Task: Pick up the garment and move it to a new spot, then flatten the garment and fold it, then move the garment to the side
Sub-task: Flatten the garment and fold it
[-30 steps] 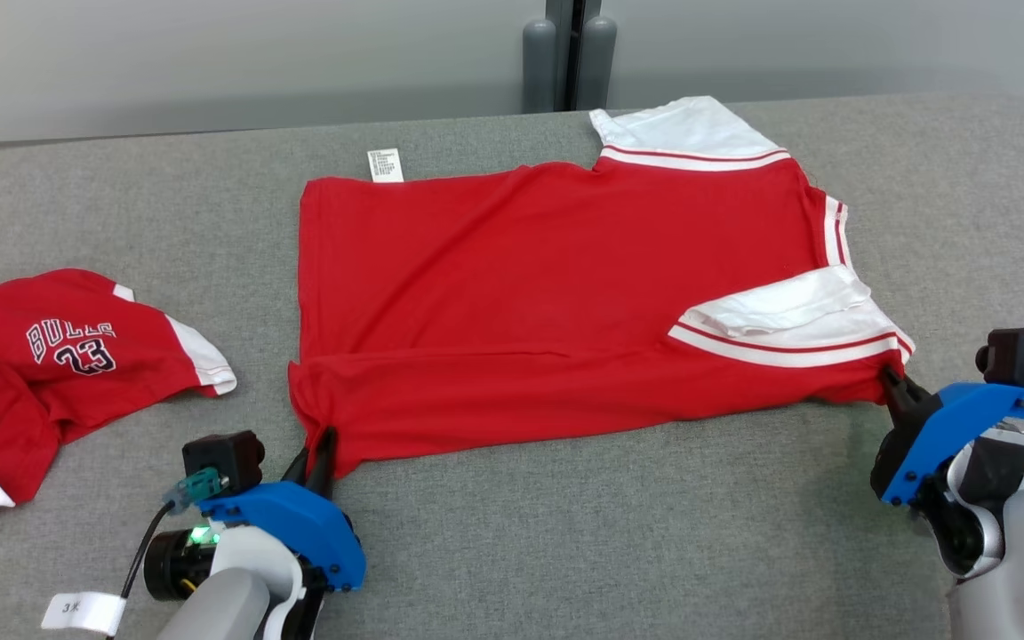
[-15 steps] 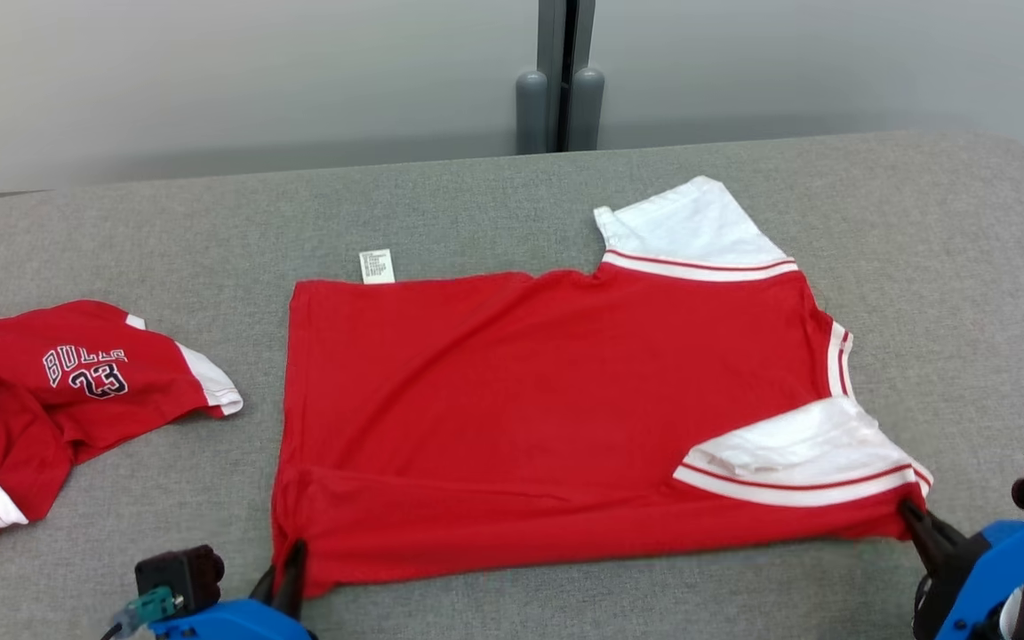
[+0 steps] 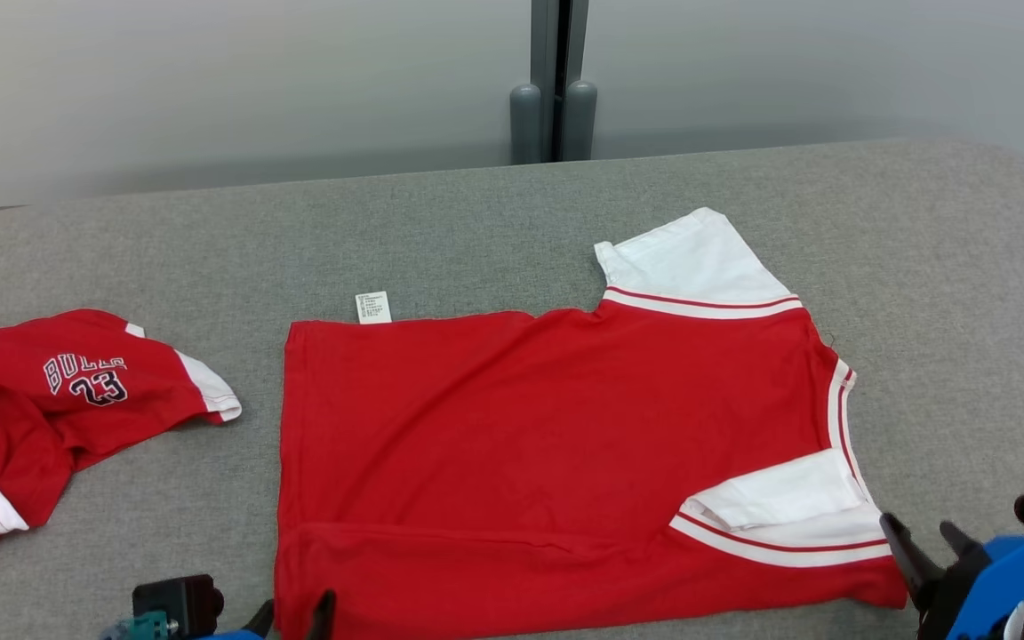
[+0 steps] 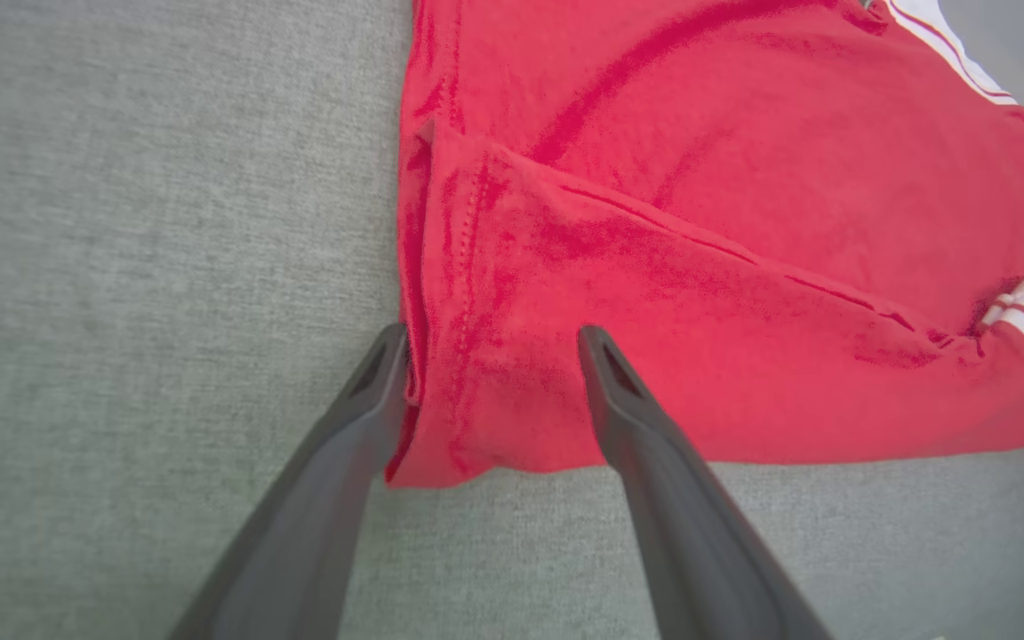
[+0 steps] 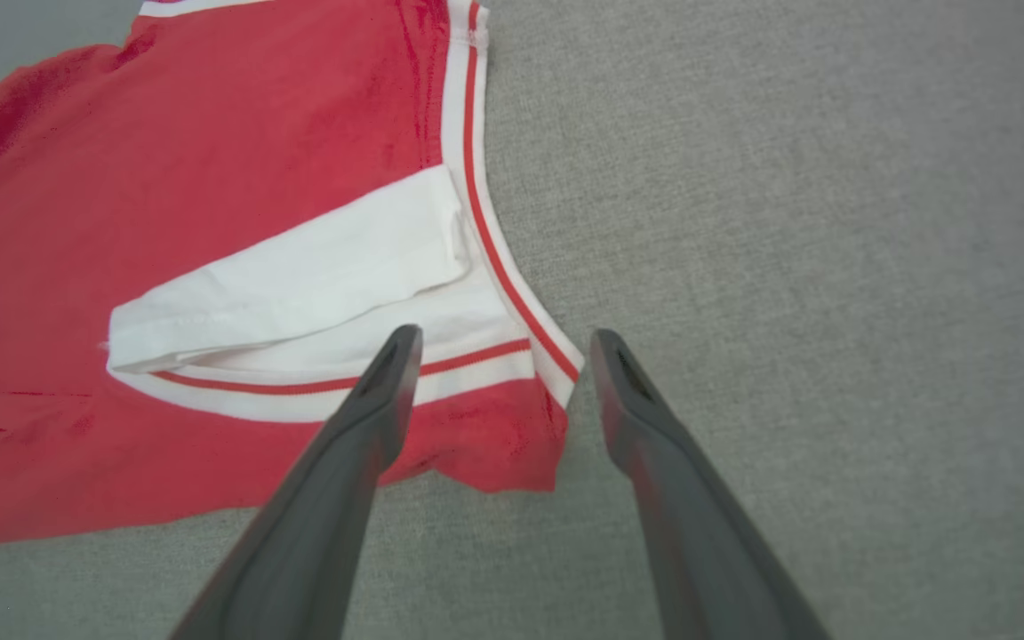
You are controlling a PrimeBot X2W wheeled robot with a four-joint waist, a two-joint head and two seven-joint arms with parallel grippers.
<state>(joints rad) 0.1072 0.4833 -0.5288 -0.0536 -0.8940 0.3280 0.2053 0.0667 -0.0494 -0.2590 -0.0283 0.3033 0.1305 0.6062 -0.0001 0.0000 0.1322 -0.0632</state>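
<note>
Grippers are held open at the table's (image 3: 476, 222) near edge, the left gripper (image 4: 490, 342) straddling the shirt's (image 3: 521, 427) hem corner, the right gripper (image 5: 501, 342) its shoulder corner. The near fold (image 4: 654, 222) should stay in place when the far side (image 3: 699, 267) is folded.

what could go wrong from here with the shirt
1. The shirt has a flap folded over along its near edge; folding now could shift it.
2. The open left gripper and right gripper sit over its corners; retreating could snag the cloth.
</note>
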